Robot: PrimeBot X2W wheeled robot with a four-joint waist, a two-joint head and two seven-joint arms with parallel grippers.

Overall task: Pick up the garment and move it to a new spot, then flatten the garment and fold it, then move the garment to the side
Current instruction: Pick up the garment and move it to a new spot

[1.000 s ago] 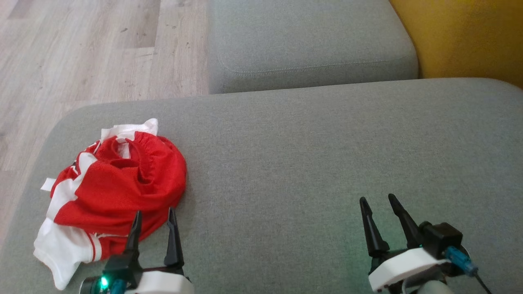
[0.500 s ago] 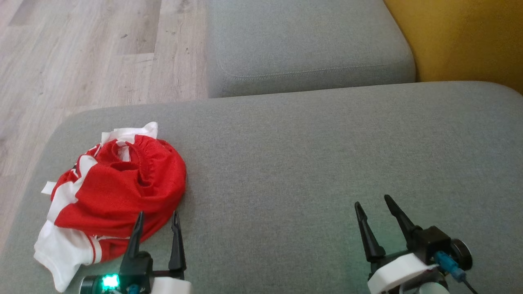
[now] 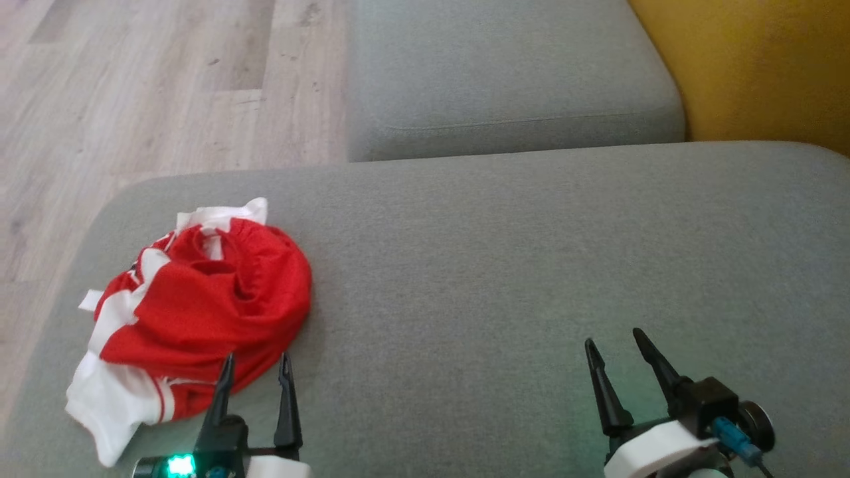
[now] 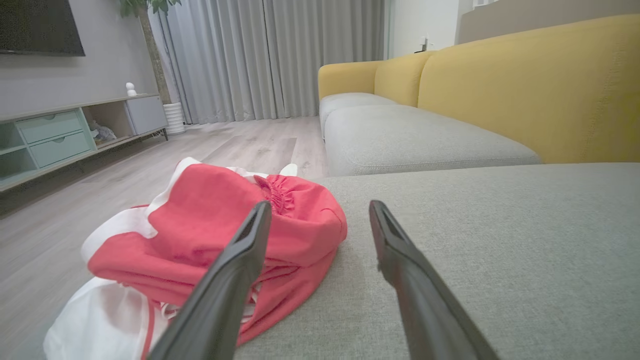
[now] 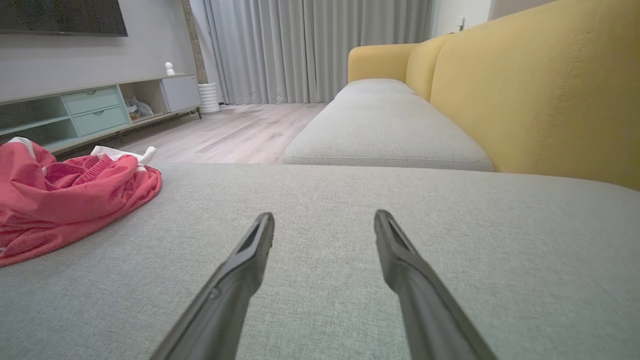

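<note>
1. The grey cushion (image 3: 505,265) has a wide bare stretch to the right of the heap. That looks like the sensible new spot, since it is well away from the edge beside the wood floor (image 3: 133,99).
2. The garment (image 3: 206,312), red with white panels, lies crumpled near the cushion's left end. The pick is probably best made on a raised red fold at its near right side. The bite should go deep enough to catch more than one layer, so the cloth does not slip out when lifted.
3. The left gripper (image 3: 257,357) sits low at the garment's near edge, pointing forward into the heap. Its fingers are spread wide and hold nothing; whether the tips touch the cloth I cannot tell.
4. The right gripper (image 3: 613,336) hovers low over bare cushion, well apart from the garment, its fingers likewise spread and empty.
</note>
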